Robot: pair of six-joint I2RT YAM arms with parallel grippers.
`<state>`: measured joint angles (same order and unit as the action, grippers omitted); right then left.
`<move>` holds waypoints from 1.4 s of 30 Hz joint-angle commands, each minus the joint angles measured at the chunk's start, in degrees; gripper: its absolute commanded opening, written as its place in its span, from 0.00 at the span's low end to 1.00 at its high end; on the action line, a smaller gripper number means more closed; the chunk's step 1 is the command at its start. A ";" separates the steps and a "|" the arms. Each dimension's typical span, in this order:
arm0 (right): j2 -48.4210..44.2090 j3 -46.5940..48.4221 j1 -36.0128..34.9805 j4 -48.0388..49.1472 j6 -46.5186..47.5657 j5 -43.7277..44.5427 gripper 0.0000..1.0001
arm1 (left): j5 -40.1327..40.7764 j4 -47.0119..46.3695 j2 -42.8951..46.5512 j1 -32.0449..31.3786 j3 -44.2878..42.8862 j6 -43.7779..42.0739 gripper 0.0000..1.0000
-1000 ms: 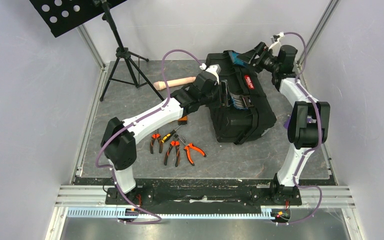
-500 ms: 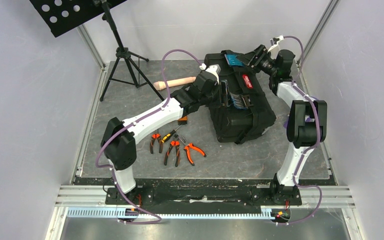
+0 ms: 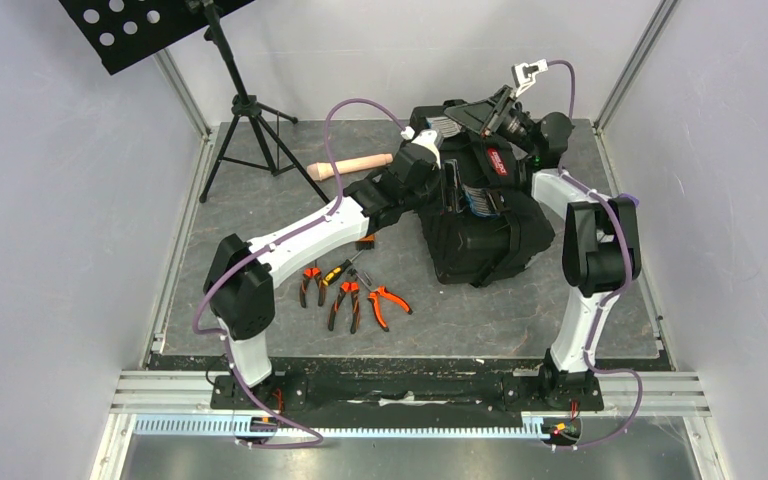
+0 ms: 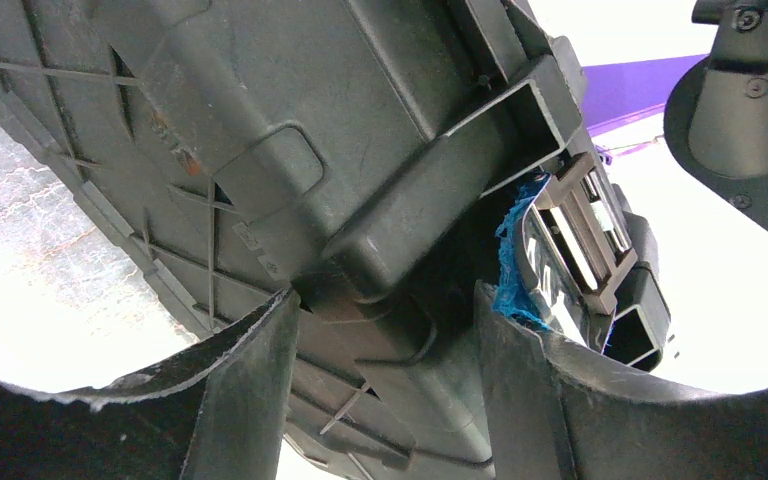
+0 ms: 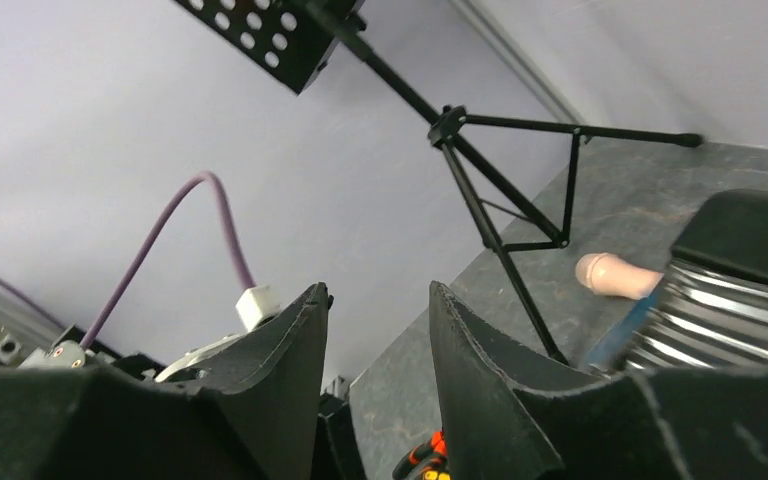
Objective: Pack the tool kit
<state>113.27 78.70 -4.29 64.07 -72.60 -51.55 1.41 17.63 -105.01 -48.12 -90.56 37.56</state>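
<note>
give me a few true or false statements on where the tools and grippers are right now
1. The pliers lie on the table, outside the toolbox. True.
2. The right gripper holds a screwdriver. False: its jaws are apart with nothing between them.
3. The beige handle lies on the table beside the toolbox. True.
4. The music stand has fallen flat. False: it stands upright on its tripod at the far corner.
5. The left gripper is down at the pliers. False: it is up against the toolbox's side.
</note>
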 commanded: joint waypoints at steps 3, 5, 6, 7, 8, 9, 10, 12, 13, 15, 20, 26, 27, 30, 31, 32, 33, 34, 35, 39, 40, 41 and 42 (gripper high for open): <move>-5.79 3.14 -0.07 -6.36 6.11 -5.80 0.44 | 0.06 10.63 -6.98 -1.01 4.81 -4.90 0.67; -7.96 2.53 0.30 -15.26 13.90 -4.83 0.44 | 0.24 10.18 -6.60 -1.01 5.35 -4.65 0.67; -9.04 2.95 0.74 -21.97 18.52 -4.11 0.45 | 0.42 10.19 -6.52 -1.01 5.43 -4.65 0.67; -9.96 3.97 1.21 -28.62 24.62 -3.04 0.47 | 0.64 10.10 -6.31 -1.01 5.52 -4.64 0.67; -11.10 5.13 1.91 -38.26 30.48 -0.97 0.49 | 0.80 10.14 -6.19 -0.92 5.68 -4.66 0.67; -12.22 7.13 2.61 -47.67 37.53 1.66 0.52 | 1.07 10.15 -6.00 -0.95 5.90 -4.67 0.67; -13.24 8.84 3.50 -56.01 43.79 5.62 0.54 | 1.14 10.17 -5.95 -0.92 5.99 -4.64 0.67; -15.20 10.21 4.78 -66.24 51.38 11.63 0.60 | 1.14 10.14 -5.82 -0.92 6.18 -4.54 0.67; -16.24 9.92 6.08 -69.47 53.60 13.30 0.63 | 1.22 10.15 -5.74 -0.92 6.33 -4.43 0.67; -18.19 8.38 7.15 -74.24 57.07 16.98 0.67 | 1.27 10.15 -5.50 -0.92 6.73 -4.27 0.67; -22.74 3.11 7.38 -82.96 63.39 24.07 0.73 | 1.75 8.63 -2.55 -0.58 10.48 -2.57 0.67; -26.24 -1.69 6.74 -83.96 64.34 24.93 0.73 | 2.58 4.89 3.12 0.43 17.95 0.93 0.67; -26.40 -1.71 6.60 -84.51 64.81 25.35 0.73 | 2.76 4.20 4.09 0.56 19.48 1.65 0.67; -26.56 -2.50 5.94 -85.04 65.50 25.19 0.73 | 3.00 2.17 6.78 0.71 22.94 3.42 0.67; -26.68 -2.82 5.72 -85.08 65.53 25.21 0.73 | 2.91 1.90 7.40 0.67 23.87 3.80 0.67; -26.85 -2.90 5.43 -85.08 65.61 25.13 0.73 | 2.91 1.72 8.16 0.72 24.55 3.97 0.68; -26.96 -2.93 5.08 -85.00 65.68 25.14 0.73 | 3.05 1.65 8.84 0.71 25.25 3.99 0.68; -27.21 -2.70 4.78 -85.05 65.86 25.31 0.73 | 3.35 1.70 9.64 0.67 25.86 3.94 0.69; -27.40 -2.32 4.57 -85.20 65.95 25.58 0.73 | 3.86 1.72 10.57 0.68 26.61 3.86 0.69; -28.18 1.42 1.81 -87.34 68.31 28.59 0.73 | 5.61 2.67 13.51 0.70 28.83 3.58 0.70; -28.19 2.51 1.11 -88.00 69.03 30.11 0.72 | 5.90 2.84 14.04 0.74 29.31 3.54 0.70; -28.13 3.37 0.41 -88.87 69.92 31.36 0.72 | 6.39 3.06 14.73 0.74 29.69 3.49 0.71; -27.91 3.84 -0.06 -89.46 70.59 32.47 0.72 | 6.77 3.40 15.31 0.73 30.10 3.48 0.71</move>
<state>87.68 77.73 -1.96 -23.33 -6.04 -23.53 7.51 7.46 -88.14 -46.22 -65.14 42.76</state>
